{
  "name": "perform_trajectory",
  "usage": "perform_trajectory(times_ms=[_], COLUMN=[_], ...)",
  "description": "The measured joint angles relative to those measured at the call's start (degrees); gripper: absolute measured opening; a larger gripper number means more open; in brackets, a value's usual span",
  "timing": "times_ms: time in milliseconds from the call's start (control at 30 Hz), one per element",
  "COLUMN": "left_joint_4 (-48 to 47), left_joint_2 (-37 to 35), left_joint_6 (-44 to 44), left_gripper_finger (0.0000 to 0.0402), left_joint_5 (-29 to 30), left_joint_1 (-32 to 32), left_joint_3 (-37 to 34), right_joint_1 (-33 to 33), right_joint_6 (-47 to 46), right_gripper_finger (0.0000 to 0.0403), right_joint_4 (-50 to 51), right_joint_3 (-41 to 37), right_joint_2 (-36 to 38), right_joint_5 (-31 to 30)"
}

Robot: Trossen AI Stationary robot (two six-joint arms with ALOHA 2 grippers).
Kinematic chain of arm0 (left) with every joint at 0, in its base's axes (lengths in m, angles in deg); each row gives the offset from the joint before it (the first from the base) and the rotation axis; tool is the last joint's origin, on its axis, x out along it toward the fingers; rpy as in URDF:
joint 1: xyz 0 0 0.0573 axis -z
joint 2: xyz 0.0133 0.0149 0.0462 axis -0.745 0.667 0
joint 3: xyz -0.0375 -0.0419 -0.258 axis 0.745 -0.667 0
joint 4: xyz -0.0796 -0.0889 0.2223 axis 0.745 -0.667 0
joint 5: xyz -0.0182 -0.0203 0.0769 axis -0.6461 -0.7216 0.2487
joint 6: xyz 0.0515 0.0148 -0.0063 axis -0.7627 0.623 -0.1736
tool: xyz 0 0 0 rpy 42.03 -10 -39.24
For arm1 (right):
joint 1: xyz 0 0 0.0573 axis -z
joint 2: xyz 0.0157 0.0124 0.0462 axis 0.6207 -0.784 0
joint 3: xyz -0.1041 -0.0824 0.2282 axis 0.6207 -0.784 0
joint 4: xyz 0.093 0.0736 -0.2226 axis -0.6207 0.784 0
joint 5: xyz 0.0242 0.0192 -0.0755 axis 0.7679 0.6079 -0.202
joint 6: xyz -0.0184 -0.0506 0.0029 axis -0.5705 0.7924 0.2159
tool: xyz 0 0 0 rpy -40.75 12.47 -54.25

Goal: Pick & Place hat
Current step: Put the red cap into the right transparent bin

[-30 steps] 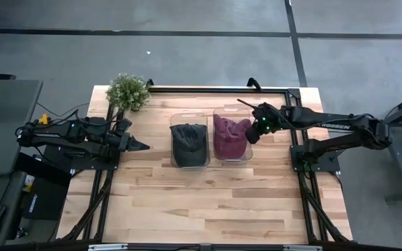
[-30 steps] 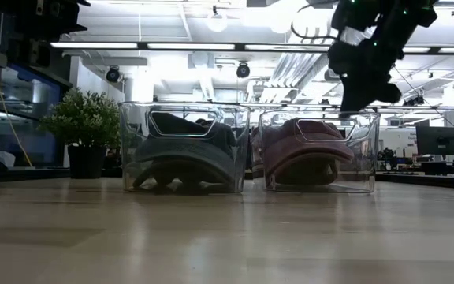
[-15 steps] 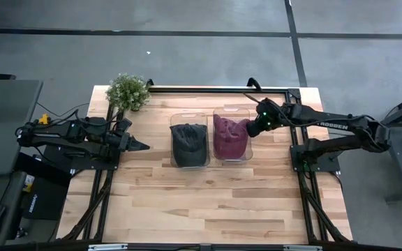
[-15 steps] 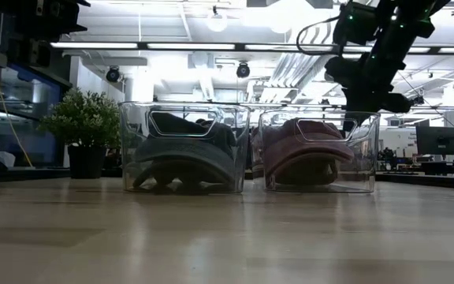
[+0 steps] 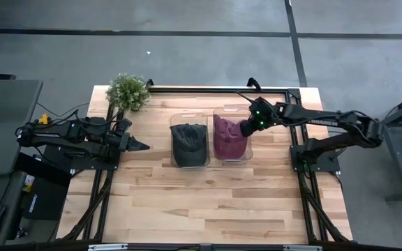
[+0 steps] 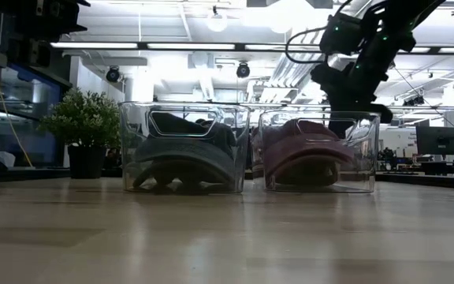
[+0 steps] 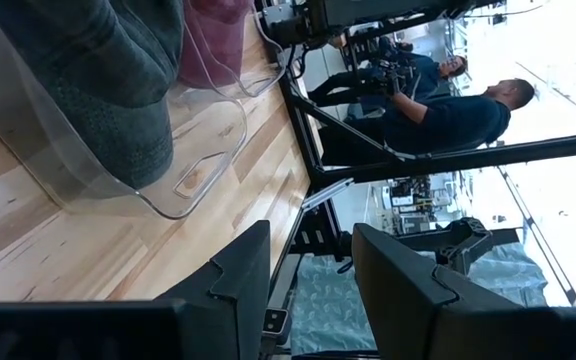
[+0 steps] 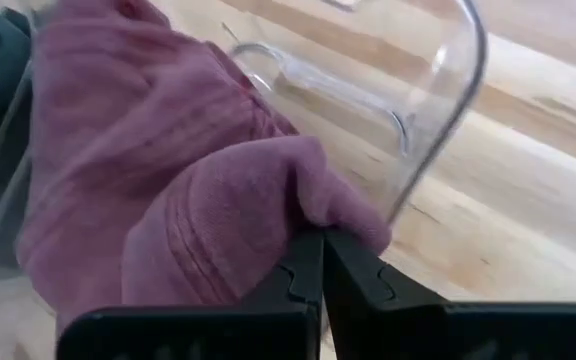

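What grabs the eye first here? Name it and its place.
The right gripper stands out, shut and empty against the maroon hat inside the right-hand clear bin at mid-table. Beside it a dark grey hat fills the left-hand bin, while the left gripper waits open at the table's left side.

Bright overhead lights [image 6: 211, 45], low view backlit.
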Motion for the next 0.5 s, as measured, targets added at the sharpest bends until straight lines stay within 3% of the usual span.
perform_trajectory(times_ms=[500], left_joint_4=[0.0], left_joint_2=[0.0], left_joint_6=[0.0], left_gripper_finger=[0.0137], left_joint_5=[-0.4], left_joint_1=[0.0], left_joint_3=[0.0], right_joint_1=[1.8], right_joint_6=[0.1], right_gripper_finger=[0.0], right_joint_4=[-1.4], right_joint_3=[0.3], right_joint_2=[-4.1], right_joint_5=[2.0])
